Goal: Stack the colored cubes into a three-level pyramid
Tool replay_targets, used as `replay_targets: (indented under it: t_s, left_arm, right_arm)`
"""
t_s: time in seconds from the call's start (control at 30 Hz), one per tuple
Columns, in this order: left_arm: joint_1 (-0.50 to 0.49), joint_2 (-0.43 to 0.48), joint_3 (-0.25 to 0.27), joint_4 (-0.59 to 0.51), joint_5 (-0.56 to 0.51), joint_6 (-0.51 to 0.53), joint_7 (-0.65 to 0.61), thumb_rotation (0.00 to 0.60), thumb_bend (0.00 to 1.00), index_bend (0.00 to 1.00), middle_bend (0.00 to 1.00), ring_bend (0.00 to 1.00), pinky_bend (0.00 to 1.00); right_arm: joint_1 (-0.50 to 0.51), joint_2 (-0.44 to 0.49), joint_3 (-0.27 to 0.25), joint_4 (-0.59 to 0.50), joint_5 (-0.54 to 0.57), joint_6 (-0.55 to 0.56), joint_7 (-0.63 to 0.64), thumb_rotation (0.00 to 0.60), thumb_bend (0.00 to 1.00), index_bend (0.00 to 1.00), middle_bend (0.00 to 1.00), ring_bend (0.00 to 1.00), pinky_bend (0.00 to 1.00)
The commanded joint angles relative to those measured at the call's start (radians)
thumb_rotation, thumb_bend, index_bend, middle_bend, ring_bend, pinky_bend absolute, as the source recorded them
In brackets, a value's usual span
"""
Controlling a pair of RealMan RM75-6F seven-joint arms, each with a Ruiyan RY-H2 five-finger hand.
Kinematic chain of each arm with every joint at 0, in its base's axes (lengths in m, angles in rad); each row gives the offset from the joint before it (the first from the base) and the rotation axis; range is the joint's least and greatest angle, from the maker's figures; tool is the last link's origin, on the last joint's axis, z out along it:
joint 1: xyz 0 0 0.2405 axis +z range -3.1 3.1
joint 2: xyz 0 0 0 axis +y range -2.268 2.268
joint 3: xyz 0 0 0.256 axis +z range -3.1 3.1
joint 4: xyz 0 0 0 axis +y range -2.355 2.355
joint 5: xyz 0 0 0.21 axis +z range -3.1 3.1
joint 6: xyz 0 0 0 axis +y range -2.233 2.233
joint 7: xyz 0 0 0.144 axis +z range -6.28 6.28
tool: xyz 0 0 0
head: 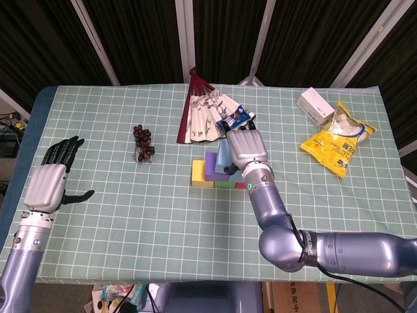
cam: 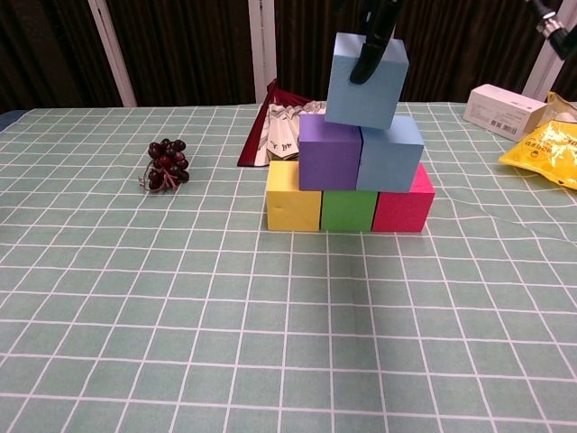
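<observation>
A yellow cube [cam: 294,208], a green cube [cam: 348,210] and a pink cube [cam: 402,205] form the bottom row. On them stand a purple cube [cam: 329,153] and a light blue cube [cam: 390,152]. A second light blue cube [cam: 366,81] is tilted just above those two, gripped by my right hand [head: 246,150], whose dark fingers [cam: 373,50] lie over its front. In the head view that hand covers most of the stack; the yellow cube [head: 199,173] and purple cube [head: 212,165] show beside it. My left hand [head: 51,180] hovers open at the table's left edge.
A bunch of dark grapes [cam: 166,162] lies left of the stack. A folding fan [head: 205,112] and a small snack packet [head: 234,119] lie behind it. A white box [head: 315,105] and a yellow chip bag [head: 337,141] are at the back right.
</observation>
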Motion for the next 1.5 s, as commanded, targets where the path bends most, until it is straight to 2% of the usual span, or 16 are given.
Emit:
replay_targets:
  t_s: [0.03, 0.73, 1.5]
  left_arm:
    - [0.0, 0.0, -0.001, 0.001, 0.0, 0.0, 0.0, 0.6, 0.1, 0.0, 0.01, 0.0, 0.0]
    - [0.002, -0.006, -0.003, 0.004, -0.003, -0.005, 0.006, 0.6, 0.1, 0.0, 0.01, 0.0, 0.0]
    - [0.001, -0.013, 0.003, 0.005, -0.003, -0.014, 0.018, 0.6, 0.1, 0.0, 0.01, 0.0, 0.0]
  right_arm:
    - [-0.003, -0.003, -0.007, 0.007, -0.004, -0.009, 0.008, 0.6, 0.24, 0.02, 0.42, 0.2, 0.0]
    - [-0.048, 0.03, -0.084, 0.044, -0.18, -0.177, 0.094, 0.6, 0.24, 0.02, 0.42, 0.2, 0.0]
    - [-0.025, 0.051, -0.152, 0.061, -0.196, -0.197, 0.144, 0.6, 0.24, 0.02, 0.42, 0.2, 0.0]
